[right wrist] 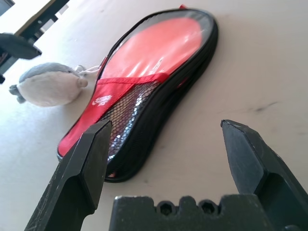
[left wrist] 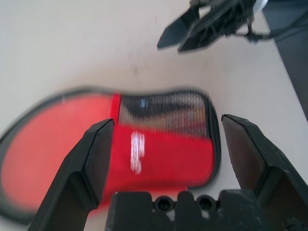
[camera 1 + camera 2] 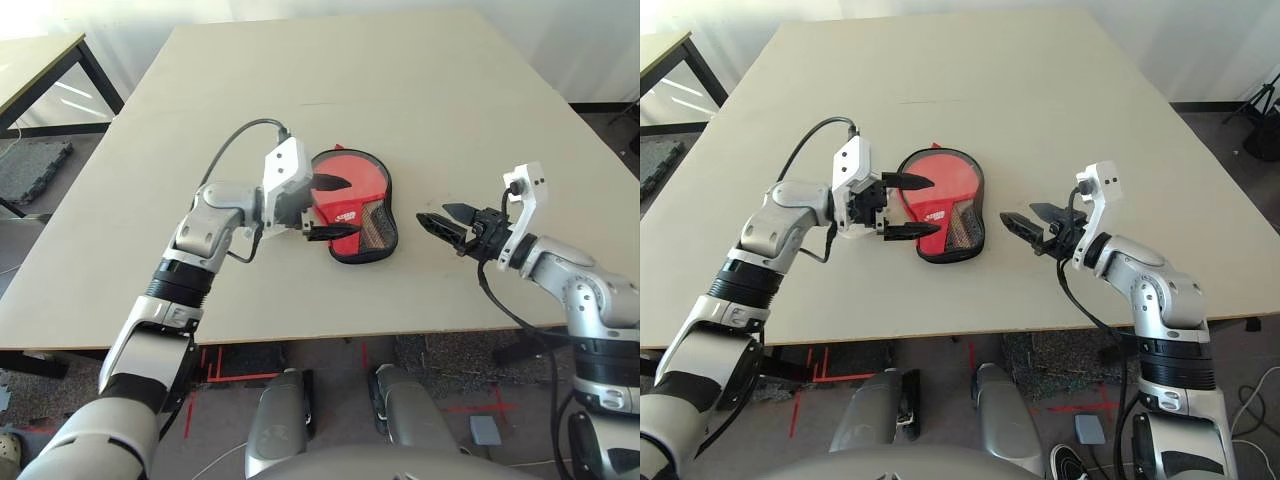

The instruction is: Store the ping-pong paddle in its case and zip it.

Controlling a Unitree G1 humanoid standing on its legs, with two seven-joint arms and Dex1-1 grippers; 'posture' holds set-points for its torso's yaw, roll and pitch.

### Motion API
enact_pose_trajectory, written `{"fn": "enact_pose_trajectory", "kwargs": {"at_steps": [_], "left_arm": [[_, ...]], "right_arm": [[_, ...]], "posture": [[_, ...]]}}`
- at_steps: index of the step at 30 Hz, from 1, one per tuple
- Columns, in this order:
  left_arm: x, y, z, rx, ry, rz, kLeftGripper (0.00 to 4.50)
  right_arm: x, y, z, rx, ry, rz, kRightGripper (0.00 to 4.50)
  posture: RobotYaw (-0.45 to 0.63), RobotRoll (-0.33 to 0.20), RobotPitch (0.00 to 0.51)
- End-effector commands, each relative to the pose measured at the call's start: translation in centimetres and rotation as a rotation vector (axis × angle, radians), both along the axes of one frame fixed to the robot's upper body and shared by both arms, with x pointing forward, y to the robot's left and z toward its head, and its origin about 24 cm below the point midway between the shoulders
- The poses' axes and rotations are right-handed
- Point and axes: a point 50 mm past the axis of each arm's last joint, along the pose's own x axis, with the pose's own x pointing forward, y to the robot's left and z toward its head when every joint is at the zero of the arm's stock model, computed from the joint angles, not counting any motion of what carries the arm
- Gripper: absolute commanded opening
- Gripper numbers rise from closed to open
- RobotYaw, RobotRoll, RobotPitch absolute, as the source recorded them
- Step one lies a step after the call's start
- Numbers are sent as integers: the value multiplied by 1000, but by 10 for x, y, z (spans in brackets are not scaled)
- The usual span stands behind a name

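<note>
Left eye view, case (image 3: 356, 206) flat between spread left gripper (image 3: 331, 208), spread right gripper (image 3: 443, 222) well apart.

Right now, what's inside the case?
The case lies flat on the table, red side up. Its clear front panel shows red; whether that is the paddle cannot be told. Both grippers are open, off it.

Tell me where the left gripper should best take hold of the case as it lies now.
Probably the narrow handle end of the case, where the mesh pocket sits. The case lies flat on the table, and this end is its slimmest part. The left gripper is open and hovers over its left edge, so it would likely come down from above, straddling the end's width.
</note>
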Motion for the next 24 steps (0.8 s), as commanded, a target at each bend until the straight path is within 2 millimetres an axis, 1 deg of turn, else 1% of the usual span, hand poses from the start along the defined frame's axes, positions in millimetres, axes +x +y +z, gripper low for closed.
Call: {"fn": "enact_pose_trajectory", "kwargs": {"at_steps": [1,7,12,18,20,21,24], "left_arm": [[-8,12,-2,20,23,20,4500],[-16,25,-2,23,38,70,4500],[-20,27,-2,18,38,93,4500],[-21,28,-2,19,41,98,4500],[-22,28,-3,19,42,98,4500],[-22,28,-3,19,42,97,4500],[-22,27,-2,14,43,98,4500]], "right_arm": [[1,12,-11,28,71,31,4479],[1,28,-27,61,136,57,4479],[-1,38,-36,63,177,90,4479],[-7,41,-45,78,241,82,4479],[-9,40,-47,65,262,62,4104],[-10,39,-48,57,266,54,3835],[-14,36,-46,68,269,43,2827]], "posture": [[108,0,99],[143,0,97],[155,0,96],[154,0,96],[153,0,99],[154,0,100],[151,0,102]]}}
